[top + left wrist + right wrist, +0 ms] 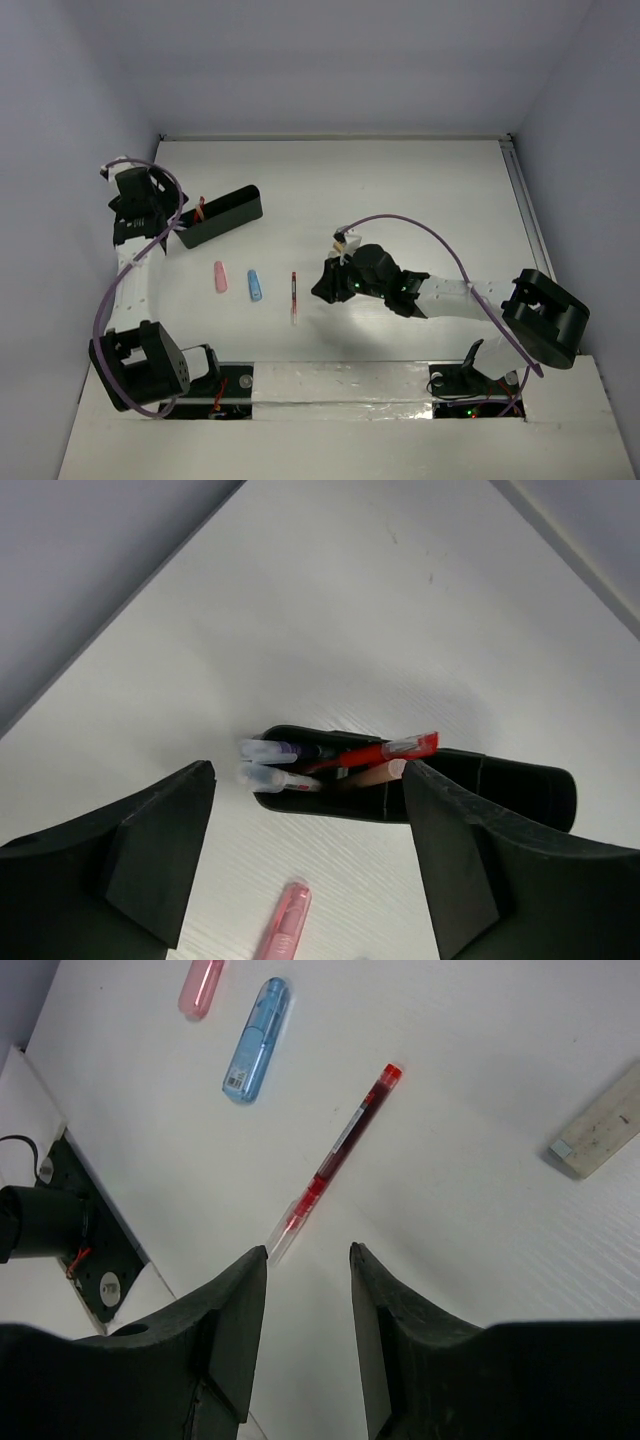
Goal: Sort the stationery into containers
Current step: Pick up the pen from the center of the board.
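A long black container (225, 213) lies at the back left. Out of its open end (500, 785) stick a red pen (385, 750) and two clear-capped pens (268, 751). My left gripper (176, 222) (308, 772) stands open just short of that end, with nothing between its fingers. A pink capsule (220, 277) (285, 925) and a blue capsule (254, 286) (257, 1040) lie side by side on the table. A loose red pen (294, 297) (345, 1150) lies right of them. My right gripper (320, 290) (308, 1252) hovers open, the pen's clear tip beside its left fingertip.
A beige block (598, 1132) (345, 241) lies beside the right wrist. The arm bases (140, 365) (540, 320) and a white mounting strip (340, 385) sit along the near edge. Purple cables loop over both arms. Grey walls close in the table on three sides.
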Controlling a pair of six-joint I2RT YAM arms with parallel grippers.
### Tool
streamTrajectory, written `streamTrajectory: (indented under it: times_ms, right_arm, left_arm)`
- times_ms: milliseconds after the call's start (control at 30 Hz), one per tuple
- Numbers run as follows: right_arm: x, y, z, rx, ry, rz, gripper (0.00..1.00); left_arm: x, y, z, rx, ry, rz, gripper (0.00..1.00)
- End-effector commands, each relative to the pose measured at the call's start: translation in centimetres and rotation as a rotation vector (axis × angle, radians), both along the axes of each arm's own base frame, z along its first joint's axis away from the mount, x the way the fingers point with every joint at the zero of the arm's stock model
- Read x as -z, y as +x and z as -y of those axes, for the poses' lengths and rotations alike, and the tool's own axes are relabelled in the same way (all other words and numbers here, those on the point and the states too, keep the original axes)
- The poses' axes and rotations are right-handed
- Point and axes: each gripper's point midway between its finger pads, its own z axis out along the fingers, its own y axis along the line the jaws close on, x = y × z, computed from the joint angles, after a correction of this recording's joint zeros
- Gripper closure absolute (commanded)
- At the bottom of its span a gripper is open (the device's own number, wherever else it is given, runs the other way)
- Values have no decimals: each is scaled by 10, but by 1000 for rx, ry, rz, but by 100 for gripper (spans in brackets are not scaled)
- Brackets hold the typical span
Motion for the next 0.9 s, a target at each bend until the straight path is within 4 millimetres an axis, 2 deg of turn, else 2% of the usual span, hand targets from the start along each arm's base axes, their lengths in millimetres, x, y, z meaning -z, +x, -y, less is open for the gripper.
streamTrajectory:
  times_ms: [0, 67, 100, 133, 167, 200, 233, 267, 300, 333, 367, 433, 467, 500, 533, 567, 600, 633, 667, 700, 800, 833, 867]
  right_arm:
    - [-22, 7, -6, 16, 39, 50, 55]
    - [-27, 8, 0, 44, 44, 65, 55]
    - [-40, 9, 3, 55, 69, 87, 58]
    - [-45, 10, 7, 70, 75, 98, 61]
    - [-50, 10, 10, 84, 87, 108, 69]
    - [-51, 15, 18, 129, 84, 122, 81]
    - [-67, 15, 24, 154, 116, 146, 100]
    - [-72, 17, 30, 185, 128, 151, 100]
    - [-71, 20, 41, 235, 121, 163, 100]
    - [-75, 21, 48, 260, 130, 174, 100]
    - [-89, 24, 61, 316, 153, 202, 100]
    - [-91, 25, 79, 374, 154, 221, 100]
    - [-106, 24, 89, 404, 189, 247, 100]
    - [-106, 26, 101, 451, 172, 259, 100]
    - [-108, 26, 108, 472, 170, 270, 100]
    - [-116, 25, 118, 496, 189, 291, 100]
    - [-115, 26, 128, 533, 174, 300, 100]
    - [-116, 26, 133, 544, 174, 307, 99]
    - [-115, 26, 138, 557, 168, 312, 98]
    - [-115, 26, 145, 585, 162, 316, 91]
    - [-113, 26, 147, 589, 149, 316, 71]
    - [-110, 27, 145, 583, 135, 311, 64]
    - [-108, 26, 143, 571, 128, 308, 62]
  left_arm:
    - [-67, 3, 13, 36, 62, 186, 27]
    - [-78, 1, 39, 100, 92, 220, 29]
    - [-92, -6, 52, 126, 108, 260, 36]
    - [-95, -10, 63, 145, 119, 273, 45]
    - [-95, -13, 93, 232, 108, 285, 63]
    - [-88, -23, 110, 278, 81, 292, 78]
    - [-82, -28, 127, 321, 53, 294, 96]
    - [-74, -33, 142, 360, 27, 289, 100]
    - [-53, -45, 168, 428, -24, 261, 100]
    - [-39, -51, 184, 473, -54, 237, 100]
    - [-14, -62, 212, 553, -92, 195, 100]
    - [10, -74, 241, 628, -117, 141, 100]
    - [23, -81, 255, 665, -121, 105, 100]
    - [46, -88, 265, 688, -111, 30, 100]
    - [56, -99, 281, 712, -113, -5, 100]
    - [67, -106, 288, 725, -106, -42, 100]
    - [81, -112, 293, 736, -98, -89, 100]
    - [88, -121, 305, 772, -99, -110, 100]
    - [93, -125, 309, 778, -107, -127, 95]
    - [102, -128, 313, 787, -98, -159, 86]
    - [118, -134, 321, 804, -57, -222, 68]
    - [122, -131, 317, 785, -31, -232, 66]
    - [127, -133, 318, 791, -12, -250, 65]
